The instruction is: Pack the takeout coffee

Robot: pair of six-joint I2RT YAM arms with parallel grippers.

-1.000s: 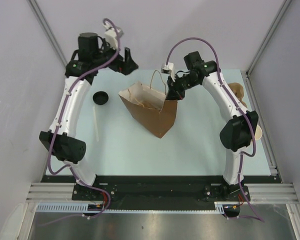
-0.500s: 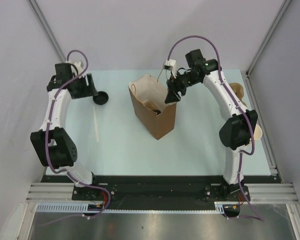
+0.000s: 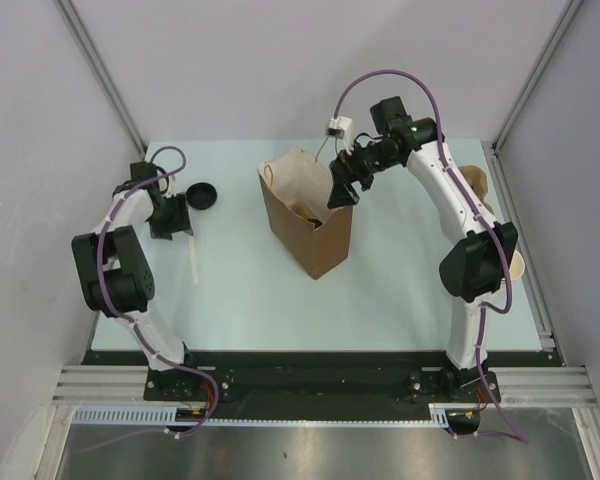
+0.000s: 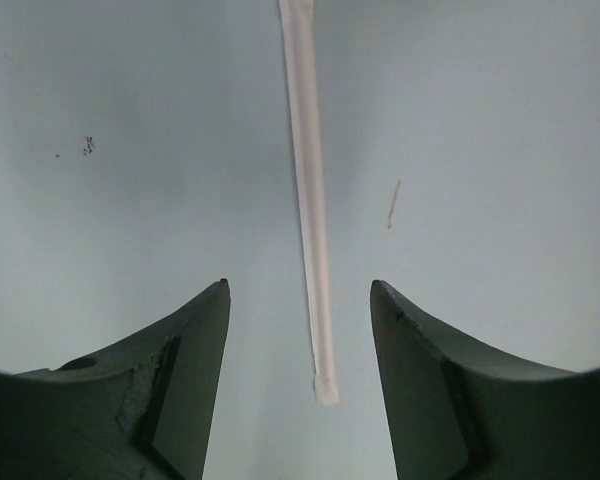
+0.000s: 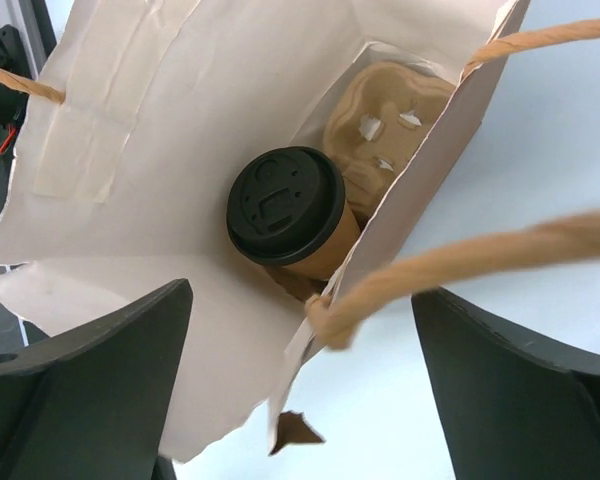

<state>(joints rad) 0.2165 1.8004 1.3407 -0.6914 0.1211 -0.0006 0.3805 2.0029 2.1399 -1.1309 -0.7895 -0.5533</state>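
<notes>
The takeout coffee (image 5: 285, 205), a kraft cup with a black lid, stands inside the brown paper bag (image 3: 312, 245) on a pulp carrier (image 5: 390, 110). My right gripper (image 5: 302, 300) hovers open over the bag's rim (image 5: 420, 190), one jaw inside and one outside, the twisted paper handle (image 5: 500, 250) crossing between them untouched. In the top view that gripper (image 3: 338, 190) is at the bag's far right corner. My left gripper (image 4: 299, 290) is low over the table, open, with the end of a paper-wrapped straw (image 4: 310, 200) lying between its jaws, untouched.
A loose black lid (image 3: 202, 196) lies on the table just right of the left gripper (image 3: 170, 218). Another pulp carrier (image 3: 475, 182) and a paper cup (image 3: 517, 266) sit at the right edge behind the right arm. The straw (image 3: 192, 255) runs toward the near side.
The right gripper opened and let go of the bag's rim; the bag went from tilted to upright. The left arm swung from the back down over the straw, its jaws narrowing.
</notes>
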